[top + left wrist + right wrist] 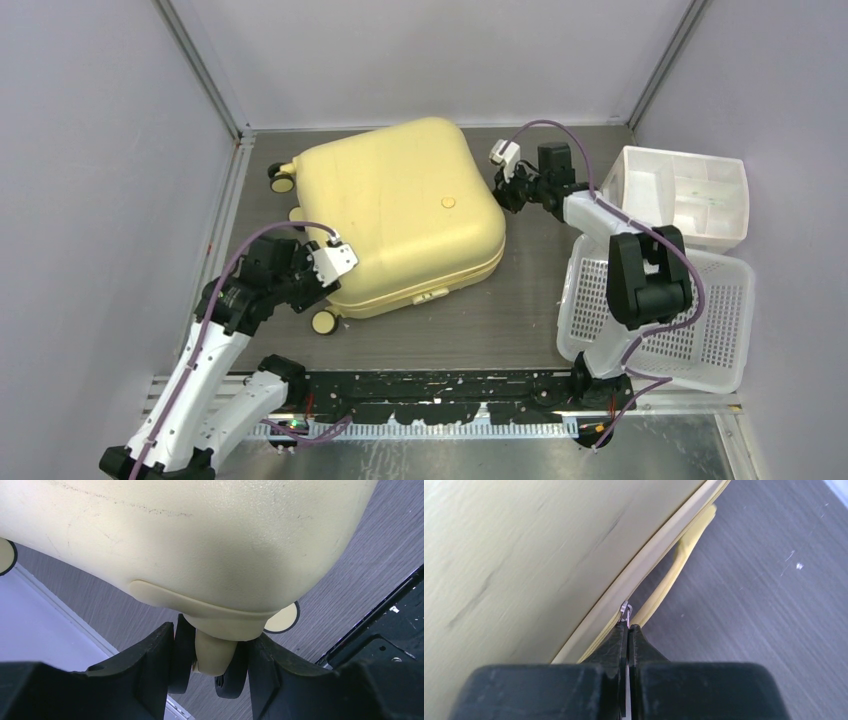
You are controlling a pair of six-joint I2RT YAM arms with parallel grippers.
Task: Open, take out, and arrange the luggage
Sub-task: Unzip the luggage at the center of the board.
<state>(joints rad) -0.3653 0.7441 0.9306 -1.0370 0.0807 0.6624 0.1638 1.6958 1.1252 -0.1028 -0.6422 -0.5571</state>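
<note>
luggage (400,210): pale yellow hard shell, rounded, pebbly, lying shut on grey brushed surface (520,310) | my left pincer (210,647) clamped round its caster (216,661) | right pincer (627,629) pinched tight on metal zip pull (625,608)

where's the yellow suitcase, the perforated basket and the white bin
pale yellow hard-shell suitcase (400,210): top view, middle of upper shell
white perforated plastic basket (715,330): top view, bare mesh floor
white plastic bin (645,190): top view, bare left compartment

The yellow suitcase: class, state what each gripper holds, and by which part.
The left gripper clamps the suitcase by a corner caster wheel. The right gripper is shut on the small metal zipper pull at its seam.
</note>
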